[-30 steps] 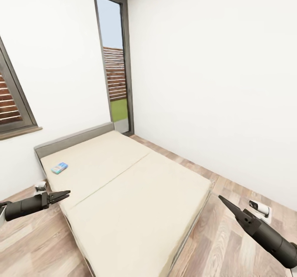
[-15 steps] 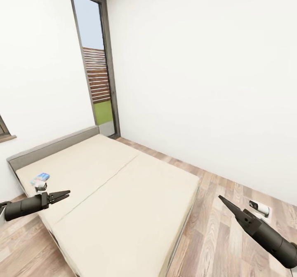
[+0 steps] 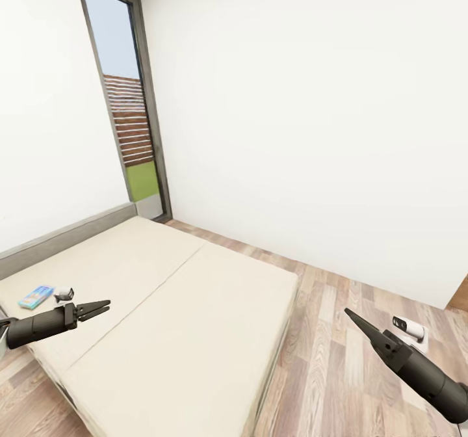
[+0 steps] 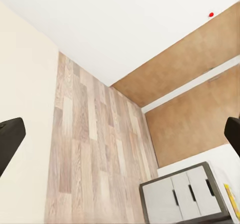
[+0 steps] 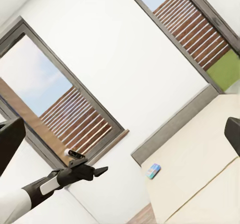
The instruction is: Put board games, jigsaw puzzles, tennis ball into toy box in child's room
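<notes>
A blue board game point(image 3: 36, 296) lies flat near the head of the bed point(image 3: 195, 307), on the beige mattress; it also shows small in the right wrist view as the blue board game point(image 5: 154, 170). My left gripper point(image 3: 94, 308) hovers open over the bed's near left part, a short way right of that box, with nothing in it. My right gripper point(image 3: 354, 317) hangs over the wooden floor right of the bed, empty. Its fingers stand wide apart in the right wrist view, gripper point(image 5: 120, 141), as do the left's, gripper point(image 4: 120, 139). The toy box, tennis ball and jigsaw puzzles are out of view.
A tall narrow window point(image 3: 123, 112) stands in the corner behind the bed. Wooden floor point(image 3: 338, 359) runs between the bed and the white wall. The left wrist view looks at a brown panelled front point(image 4: 200, 99) and a dark-framed cabinet with white doors point(image 4: 182, 196).
The head view has swung to the right: bed, window and blue box have slid left in the picture, and the slatted side window has left it. Both arms keep their pose.
</notes>
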Robot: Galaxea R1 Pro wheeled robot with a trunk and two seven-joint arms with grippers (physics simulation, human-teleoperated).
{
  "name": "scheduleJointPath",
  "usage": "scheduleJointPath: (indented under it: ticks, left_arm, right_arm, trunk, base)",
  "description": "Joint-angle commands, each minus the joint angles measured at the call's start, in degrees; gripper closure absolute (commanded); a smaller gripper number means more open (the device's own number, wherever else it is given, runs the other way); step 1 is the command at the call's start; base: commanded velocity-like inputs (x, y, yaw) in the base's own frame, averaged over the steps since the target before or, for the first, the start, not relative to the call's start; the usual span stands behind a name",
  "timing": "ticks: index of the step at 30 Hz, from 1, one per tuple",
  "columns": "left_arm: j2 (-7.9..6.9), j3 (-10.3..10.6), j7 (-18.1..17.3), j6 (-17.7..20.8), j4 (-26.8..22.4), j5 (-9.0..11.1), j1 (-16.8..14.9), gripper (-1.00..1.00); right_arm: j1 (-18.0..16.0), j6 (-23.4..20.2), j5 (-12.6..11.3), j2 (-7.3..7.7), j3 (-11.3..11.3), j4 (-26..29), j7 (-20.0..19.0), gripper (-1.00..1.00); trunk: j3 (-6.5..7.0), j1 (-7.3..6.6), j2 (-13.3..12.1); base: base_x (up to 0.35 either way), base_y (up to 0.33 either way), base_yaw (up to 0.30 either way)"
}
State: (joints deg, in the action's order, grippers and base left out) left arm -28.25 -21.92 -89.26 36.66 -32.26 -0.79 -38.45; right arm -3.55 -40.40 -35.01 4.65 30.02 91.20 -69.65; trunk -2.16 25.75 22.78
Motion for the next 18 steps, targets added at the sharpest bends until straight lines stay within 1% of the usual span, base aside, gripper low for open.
scheduleJointPath:
  ticks: [1, 13, 18]
  left_arm:
    - [-0.01, -0.05, -0.30, 0.61, 0.00, -0.09, -0.05, -1.00]
    - [-0.03, -0.05, -0.46, 0.61, 0.00, -0.09, -0.05, -1.00]
    - [-0.03, -0.05, -0.47, 0.61, 0.00, -0.09, -0.05, -1.00]
  right_arm:
    - [-0.06, -0.44, -0.19, 0.00, 0.02, -0.01, -0.05, -1.00]
    - [-0.06, -0.07, -0.20, 0.00, -0.05, 0.02, 0.02, -1.00]
    - [-0.06, -0.23, -0.17, -0.01, -0.01, -0.01, 0.03, -1.00]
  trunk:
    - [-0.13, 0.04, 0.13]
    - [-0.12, 0.04, 0.13]
    - [-0.11, 0.04, 0.13]
  base:
    - [-0.015, 0.040, -0.051]
    - [-0.009, 0.017, -0.014]
    - [-0.073, 0.130, -0.002]
